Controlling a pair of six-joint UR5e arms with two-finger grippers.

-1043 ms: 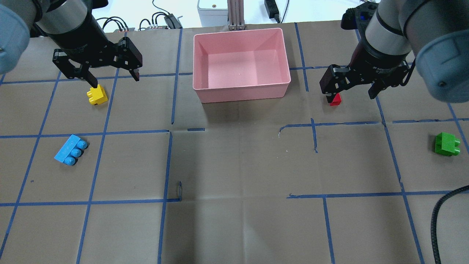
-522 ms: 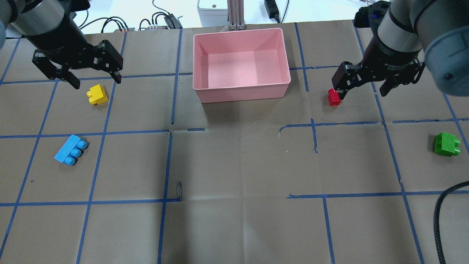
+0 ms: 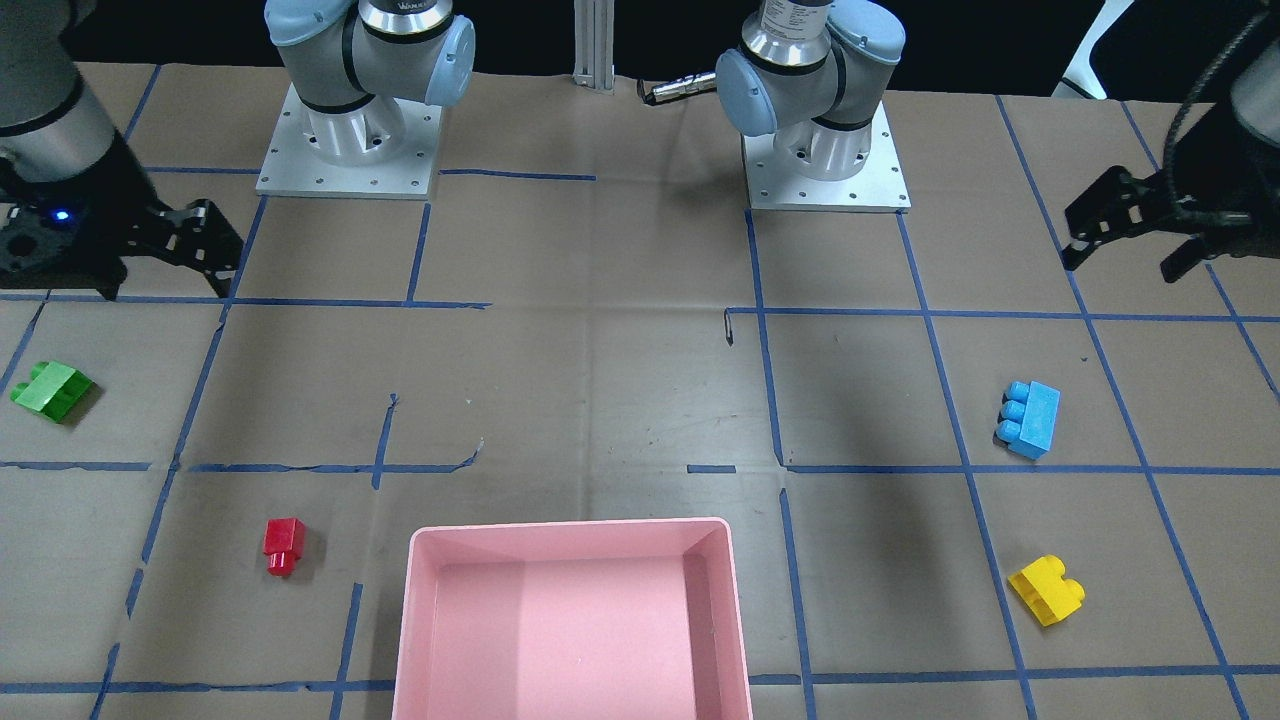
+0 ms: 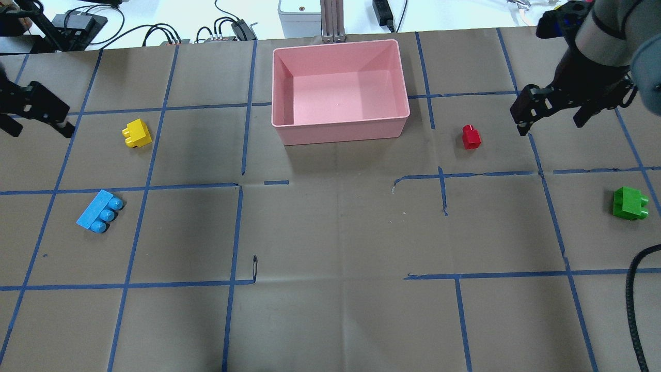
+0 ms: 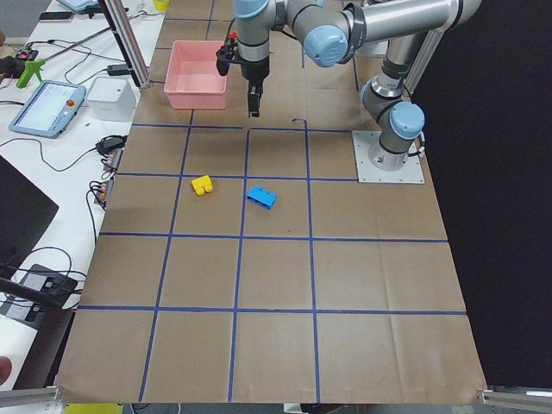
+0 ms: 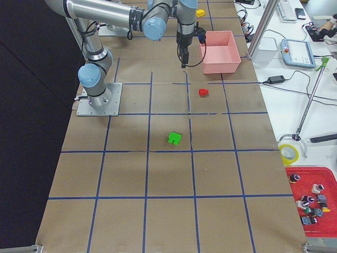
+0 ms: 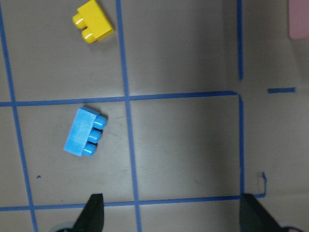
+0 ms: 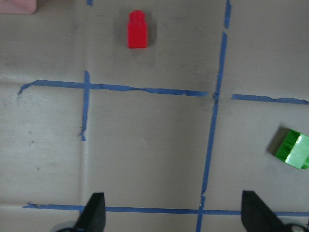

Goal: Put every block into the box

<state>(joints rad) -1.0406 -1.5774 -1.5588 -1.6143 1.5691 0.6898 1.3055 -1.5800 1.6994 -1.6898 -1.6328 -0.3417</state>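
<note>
Overhead exterior: clock directions below are read in this view, 12 at the far edge.
Yellow two-stud plastic toy brick (image 4: 137,133): on the table at 9 o'clock from the box, well apart from it.
Light-blue three-stud plastic brick (image 4: 99,211): on its side at 7 o'clock from the yellow one, studs facing about 4 o'clock.
Small red one-stud plastic brick (image 4: 470,137): on its side at 3 o'clock from the box, near it but not touching, stud toward 12.
Green two-stud plastic brick (image 4: 629,203): at 4 o'clock from the red one, close to the table's 3 o'clock edge, studs toward 3.
Shallow pink plastic box with rounded corners (image 4: 341,132): at 12 o'clock on the table; all four bricks lie outside it.
Left gripper (image 4: 38,129): at the 9 o'clock edge, 9 o'clock of the yellow brick, fingers spread apart, clear of every brick.
Right gripper (image 4: 550,126): at 3 o'clock of the red brick, raised, fingers spread apart, gripping no brick.
Brown paper-covered table with a blue tape grid (image 4: 330,232): carries everything.
Black ribbed cable (image 4: 627,310): curves in at 4 o'clock.
</note>
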